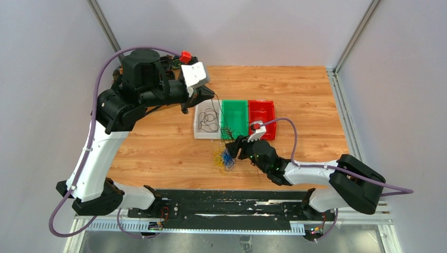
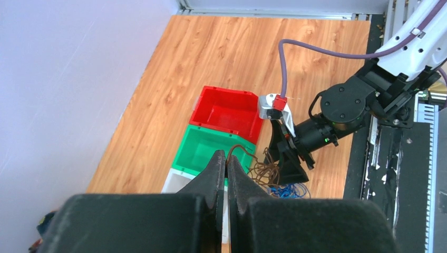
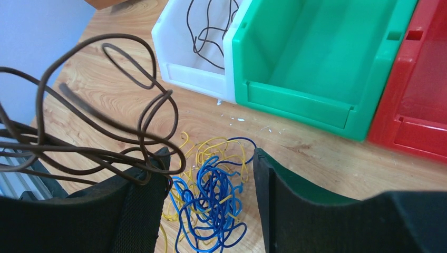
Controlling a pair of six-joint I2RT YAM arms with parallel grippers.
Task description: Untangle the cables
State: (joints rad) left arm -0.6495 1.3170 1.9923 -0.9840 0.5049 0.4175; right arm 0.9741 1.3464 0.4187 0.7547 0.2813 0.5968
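Observation:
A tangle of blue cables [image 3: 213, 195] and yellow cables [image 3: 208, 145] lies on the wooden table in front of the bins; it also shows from above as the tangle [image 1: 222, 157]. My right gripper [image 3: 211, 158] is open and low over it, one finger on each side of the blue bunch. A dark brown cable [image 3: 105, 126] loops over its left finger and runs up to my left gripper [image 2: 227, 155]. That gripper is shut on a bend in the cable, high above the white bin. In the top view the left gripper [image 1: 209, 97] and right gripper [image 1: 232, 149] are a bin's length apart.
Three bins stand side by side: a white bin [image 1: 200, 133] with a loose black cable [image 1: 210, 120] in it, a green bin [image 1: 234, 118] and a red bin [image 1: 262, 113]. Purple hoses run along both arms. A black rail borders the table's near edge.

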